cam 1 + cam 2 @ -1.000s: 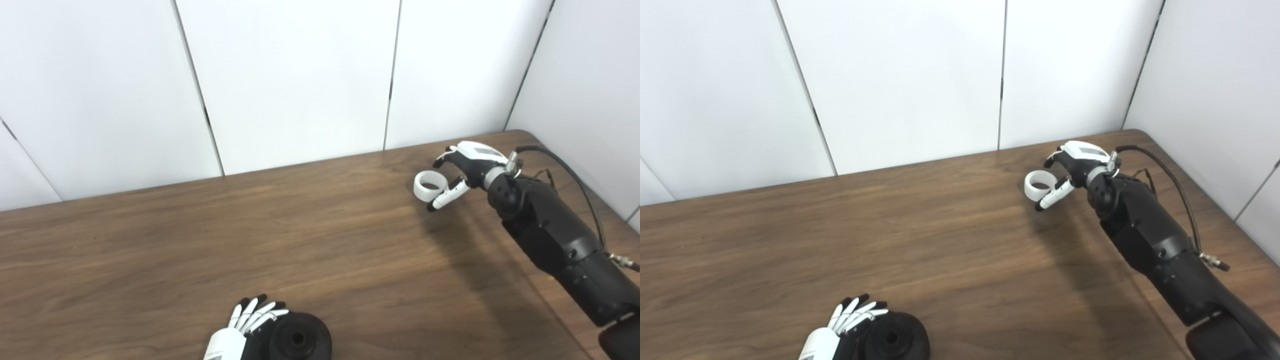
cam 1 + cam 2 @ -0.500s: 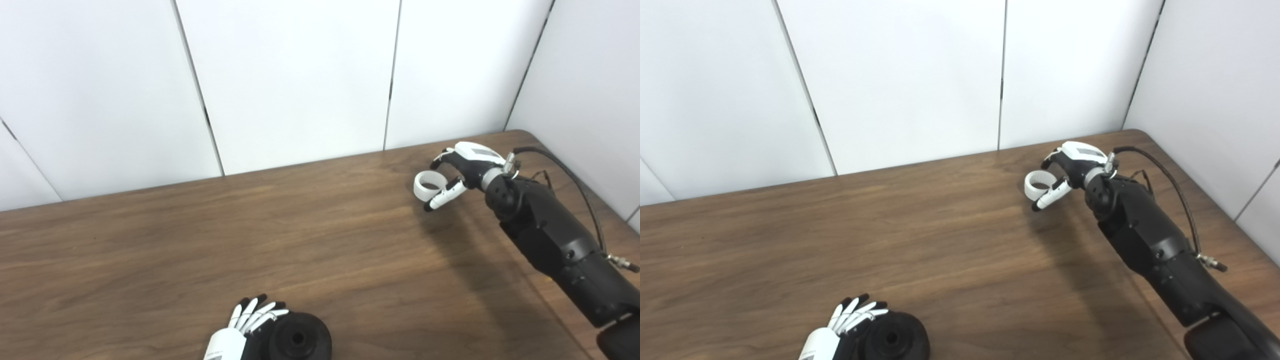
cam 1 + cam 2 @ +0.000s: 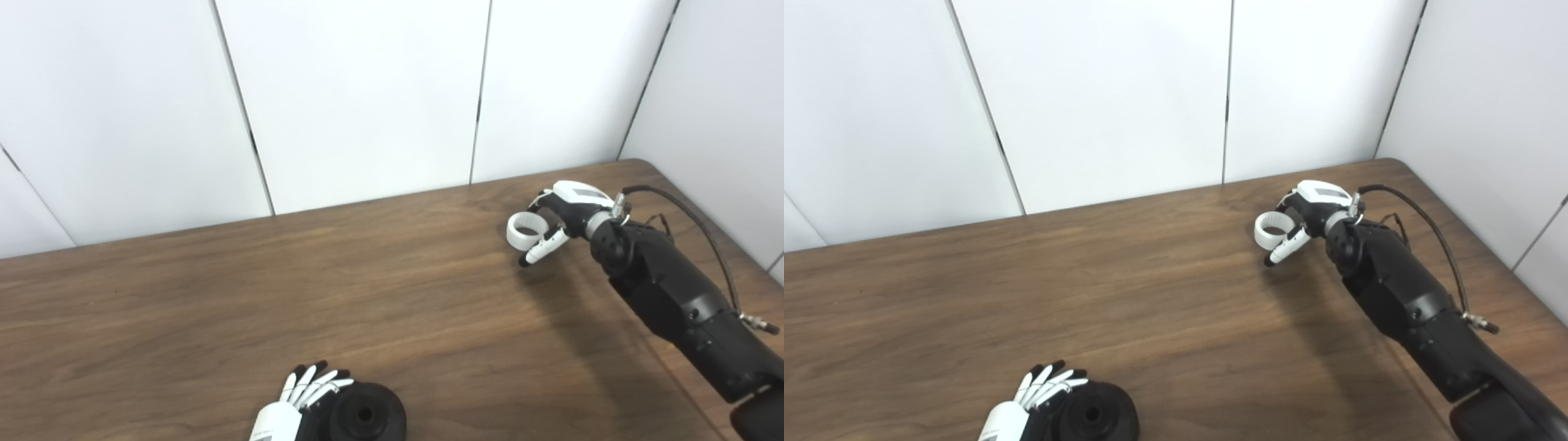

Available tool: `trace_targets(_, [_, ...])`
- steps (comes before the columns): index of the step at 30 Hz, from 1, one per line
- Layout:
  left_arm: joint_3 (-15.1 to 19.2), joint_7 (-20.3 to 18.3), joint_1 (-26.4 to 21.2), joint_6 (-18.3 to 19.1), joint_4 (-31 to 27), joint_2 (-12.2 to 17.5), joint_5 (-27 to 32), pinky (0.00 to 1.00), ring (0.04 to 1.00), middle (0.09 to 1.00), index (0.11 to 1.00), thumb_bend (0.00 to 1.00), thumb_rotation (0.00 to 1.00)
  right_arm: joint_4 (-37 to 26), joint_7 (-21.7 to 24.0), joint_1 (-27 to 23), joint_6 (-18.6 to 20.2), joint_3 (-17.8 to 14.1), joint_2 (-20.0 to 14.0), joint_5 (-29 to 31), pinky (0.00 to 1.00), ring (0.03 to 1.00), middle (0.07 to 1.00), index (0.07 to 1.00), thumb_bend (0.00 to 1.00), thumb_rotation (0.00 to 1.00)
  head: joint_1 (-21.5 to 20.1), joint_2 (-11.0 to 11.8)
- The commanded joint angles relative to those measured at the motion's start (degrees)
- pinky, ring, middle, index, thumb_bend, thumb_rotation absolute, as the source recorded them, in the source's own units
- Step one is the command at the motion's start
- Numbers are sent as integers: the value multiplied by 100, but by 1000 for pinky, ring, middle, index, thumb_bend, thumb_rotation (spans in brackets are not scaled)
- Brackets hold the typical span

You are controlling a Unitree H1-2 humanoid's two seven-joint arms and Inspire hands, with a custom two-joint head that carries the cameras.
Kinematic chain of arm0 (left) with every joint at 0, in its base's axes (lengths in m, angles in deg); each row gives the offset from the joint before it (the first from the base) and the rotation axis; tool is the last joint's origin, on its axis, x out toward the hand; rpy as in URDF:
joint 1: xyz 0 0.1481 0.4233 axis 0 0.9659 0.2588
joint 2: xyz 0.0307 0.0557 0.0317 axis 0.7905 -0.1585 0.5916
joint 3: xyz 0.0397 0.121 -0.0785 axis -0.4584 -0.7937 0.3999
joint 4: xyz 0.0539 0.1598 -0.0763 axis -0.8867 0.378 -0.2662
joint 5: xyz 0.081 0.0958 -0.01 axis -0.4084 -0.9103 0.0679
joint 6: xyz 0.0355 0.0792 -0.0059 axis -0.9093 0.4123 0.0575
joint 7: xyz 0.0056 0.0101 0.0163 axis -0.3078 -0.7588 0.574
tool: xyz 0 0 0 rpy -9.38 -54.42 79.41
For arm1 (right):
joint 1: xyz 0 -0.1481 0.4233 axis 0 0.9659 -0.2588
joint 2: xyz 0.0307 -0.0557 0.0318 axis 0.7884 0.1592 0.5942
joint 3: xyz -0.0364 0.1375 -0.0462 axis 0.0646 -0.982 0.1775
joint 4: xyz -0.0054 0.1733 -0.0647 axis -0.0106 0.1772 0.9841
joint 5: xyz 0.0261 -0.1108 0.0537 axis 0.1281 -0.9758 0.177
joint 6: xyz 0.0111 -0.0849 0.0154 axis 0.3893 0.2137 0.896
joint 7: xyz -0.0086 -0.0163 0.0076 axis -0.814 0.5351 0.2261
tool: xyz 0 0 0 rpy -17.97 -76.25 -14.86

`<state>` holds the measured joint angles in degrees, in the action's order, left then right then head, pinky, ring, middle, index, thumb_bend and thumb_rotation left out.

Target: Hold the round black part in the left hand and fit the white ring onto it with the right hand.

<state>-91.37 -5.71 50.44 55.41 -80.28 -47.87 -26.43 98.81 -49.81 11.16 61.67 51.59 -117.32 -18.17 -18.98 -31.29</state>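
**Q:** Where do the two task parts lie, and what does each hand do?

**A:** The round black rubber-like part with a central hole (image 3: 366, 416) sits at the near edge of the brown wood-grain desk (image 3: 306, 294), left of centre. The left hand (image 3: 304, 401) lies against its left side, fingers (image 3: 315, 384) straight and fanned past its far rim. The hand touches the part, but nothing shows a closed grip, and the part appears to rest on the desk. The white plastic ring (image 3: 527, 228) lies far to the right, well apart from the black part. The right hand (image 3: 560, 217) hangs over it: the upper fingers curl above the ring's far side, and one white finger (image 3: 544, 249) extends past its near-right edge.

**Q:** Is the ring gripped?

**A:** That cannot be told. The fingers bracket the ring without visibly clamping it, and the ring's shadow suggests it sits on the desk.

**Q:** Why this arrangement?

**A:** In judgement, the left hand steadies the black part near the body, hole upward, so that it can receive the ring. The right arm (image 3: 674, 300) reaches far across because the ring lies toward the back corner. Curled fingers on opposite sides of the rim prepare a pinch across the ring, which would keep it level for fitting.
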Motion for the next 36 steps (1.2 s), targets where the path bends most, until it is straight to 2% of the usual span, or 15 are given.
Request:
trace_targets(1, [8,-256,170,213,400,140,-53,1000,953,845,482,522,59,-102,-179,-284,-93,-56,-124,-62,1000,1000,961,767,847,337,10,-2])
trace_targets(17, [-4,-258,178,214,355,152,-109,1000,947,845,482,521,60,-99,-280,-284,-125,-59,-79,-25,1000,1000,946,739,823,315,-9,-35])
trace_targets(26, [-7,-272,174,226,349,153,-121,1000,951,847,482,521,61,-87,-394,-279,-214,-98,-24,-1,1000,1000,925,686,835,272,-3,-39])
trace_targets(32, [-16,-246,167,218,359,148,-165,1000,946,842,482,521,62,-66,-613,-236,-318,-185,30,43,1000,988,898,619,809,211,0,-33])
trace_targets(33, [-17,-232,165,200,368,149,-159,1000,945,841,482,521,62,-70,-656,-226,-334,-199,37,51,1000,981,890,544,641,174,8,-35])
trace_targets(34, [-17,-221,164,187,376,149,-154,1000,945,841,482,521,62,-73,-686,-220,-343,-207,41,58,1000,977,883,518,584,160,8,-35])
trace_targets(36, [-19,-210,162,182,378,148,-163,1000,944,841,482,521,62,-82,-720,-214,-352,-222,46,83,1000,971,870,492,530,145,15,-38])
